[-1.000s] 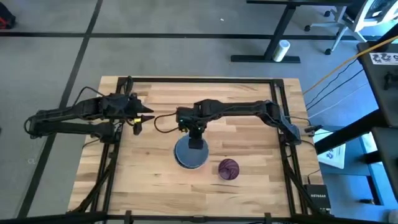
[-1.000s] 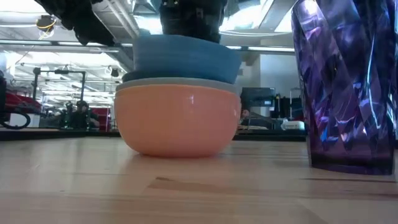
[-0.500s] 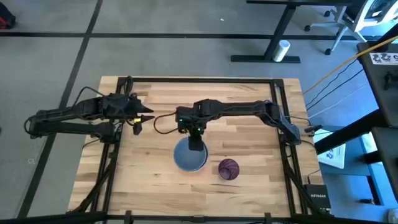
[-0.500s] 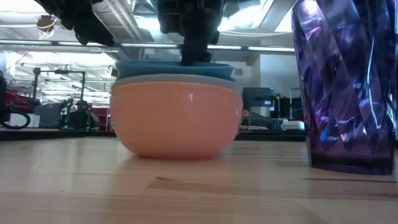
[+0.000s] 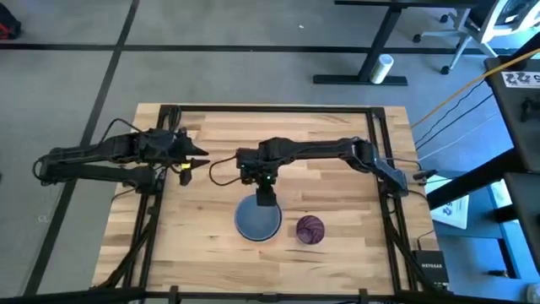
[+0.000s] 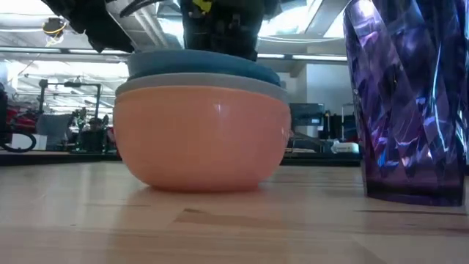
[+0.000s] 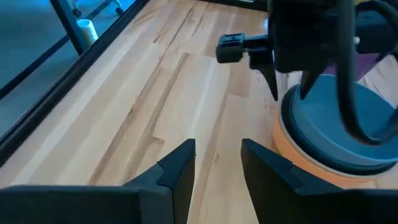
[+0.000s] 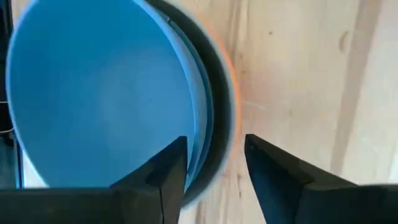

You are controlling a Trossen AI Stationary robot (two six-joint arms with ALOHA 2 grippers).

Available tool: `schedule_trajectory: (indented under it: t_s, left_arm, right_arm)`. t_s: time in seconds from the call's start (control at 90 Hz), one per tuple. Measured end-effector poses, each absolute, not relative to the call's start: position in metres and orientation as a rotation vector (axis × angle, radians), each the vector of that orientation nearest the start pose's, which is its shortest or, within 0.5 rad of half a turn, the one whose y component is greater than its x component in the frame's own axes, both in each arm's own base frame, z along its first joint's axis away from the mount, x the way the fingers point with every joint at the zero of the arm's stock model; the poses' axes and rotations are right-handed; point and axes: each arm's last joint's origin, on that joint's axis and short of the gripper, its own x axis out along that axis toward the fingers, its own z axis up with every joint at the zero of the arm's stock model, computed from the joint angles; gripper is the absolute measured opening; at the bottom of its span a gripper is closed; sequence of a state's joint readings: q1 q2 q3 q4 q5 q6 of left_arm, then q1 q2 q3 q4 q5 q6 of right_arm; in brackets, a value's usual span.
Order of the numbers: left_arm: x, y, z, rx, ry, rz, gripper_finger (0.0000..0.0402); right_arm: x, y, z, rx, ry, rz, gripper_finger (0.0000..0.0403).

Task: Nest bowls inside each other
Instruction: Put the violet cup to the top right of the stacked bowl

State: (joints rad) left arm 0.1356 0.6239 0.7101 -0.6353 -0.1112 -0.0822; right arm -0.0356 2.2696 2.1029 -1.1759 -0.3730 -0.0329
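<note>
Stack of round, shallow plastic bowls (image 6: 201,128), light blue bowl (image 8: 99,93) uppermost, beside a purple faceted tumbler (image 6: 410,99): probably light, stiff and slick, best pinched at the rim; right gripper (image 8: 211,165) spread above the stack, left gripper (image 7: 217,165) spread, well apart.

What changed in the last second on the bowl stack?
The light blue bowl sank from riding high to seated in the stack on the orange bowl. The right gripper let it go and stayed close, open above the rim. In the low view the stack shifted slightly left. The left gripper, open, and the purple cup stayed put.
</note>
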Motion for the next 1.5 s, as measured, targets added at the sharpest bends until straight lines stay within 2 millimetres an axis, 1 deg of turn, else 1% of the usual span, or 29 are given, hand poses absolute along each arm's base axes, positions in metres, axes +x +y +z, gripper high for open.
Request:
schedule_trajectory:
  t_s: [0.178,0.311,0.422,0.467,0.556,0.678,0.711,0.744,0.789,0.856,0.967,1.1,1.189,1.267,1.389,1.444,1.5]
  left_arm:
    - [0.125,0.020,0.288,-0.083,0.541,0.263,0.0114]
    - [0.125,0.020,0.288,-0.082,0.549,0.267,0.0114]
    - [0.125,0.020,0.287,-0.082,0.550,0.267,0.0114]
    - [0.125,0.020,0.287,-0.082,0.550,0.268,0.0114]
    - [0.125,0.021,0.287,-0.078,0.552,0.268,0.0114]
    - [0.125,0.021,0.287,-0.066,0.554,0.275,0.0114]
    - [0.125,0.021,0.287,-0.065,0.555,0.277,0.0114]
    - [0.124,0.021,0.287,-0.065,0.557,0.280,0.0114]
    - [0.124,0.021,0.286,-0.068,0.564,0.283,0.0114]
    - [0.123,0.021,0.283,-0.077,0.594,0.286,0.0114]
    - [0.121,0.021,0.272,-0.091,0.639,0.292,0.0114]
    - [0.122,0.021,0.262,-0.108,0.637,0.296,0.0114]
    - [0.123,0.019,0.261,-0.108,0.591,0.283,0.0114]
    - [0.122,0.017,0.262,-0.100,0.551,0.263,0.0114]
    - [0.118,0.013,0.265,-0.104,0.503,0.240,0.0114]
    - [0.116,0.012,0.267,-0.104,0.485,0.232,0.0114]
    - [0.115,0.011,0.268,-0.105,0.473,0.225,0.0114]
  right_arm:
    - [0.462,-0.017,0.235,0.273,1.299,0.303,0.0147]
    - [0.461,-0.015,0.237,0.342,1.292,0.376,0.0147]
    - [0.461,-0.012,0.237,0.361,1.286,0.406,0.0147]
    - [0.461,-0.012,0.241,0.365,1.285,0.411,0.0147]
    - [0.462,-0.013,0.259,0.331,1.253,0.394,0.0147]
    - [0.464,-0.017,0.303,0.198,1.125,0.316,0.0147]
    - [0.464,-0.018,0.311,0.158,1.081,0.284,0.0147]
    - [0.460,-0.019,0.322,0.130,1.021,0.262,0.0147]
    - [0.450,-0.022,0.333,0.117,1.009,0.232,0.0147]
    - [0.430,-0.025,0.350,0.120,1.039,0.194,0.0147]
    - [0.399,-0.024,0.368,0.100,1.148,0.098,0.0147]
    - [0.371,-0.012,0.388,0.137,1.196,0.063,0.0147]
    - [0.349,-0.001,0.403,0.145,1.225,0.015,0.0147]
    - [0.338,0.012,0.411,0.162,1.195,-0.005,0.0147]
    - [0.314,0.028,0.411,0.234,1.229,-0.034,0.0147]
    - [0.305,0.033,0.401,0.263,1.283,-0.051,0.0147]
    - [0.300,0.039,0.389,0.311,1.290,-0.047,0.0147]
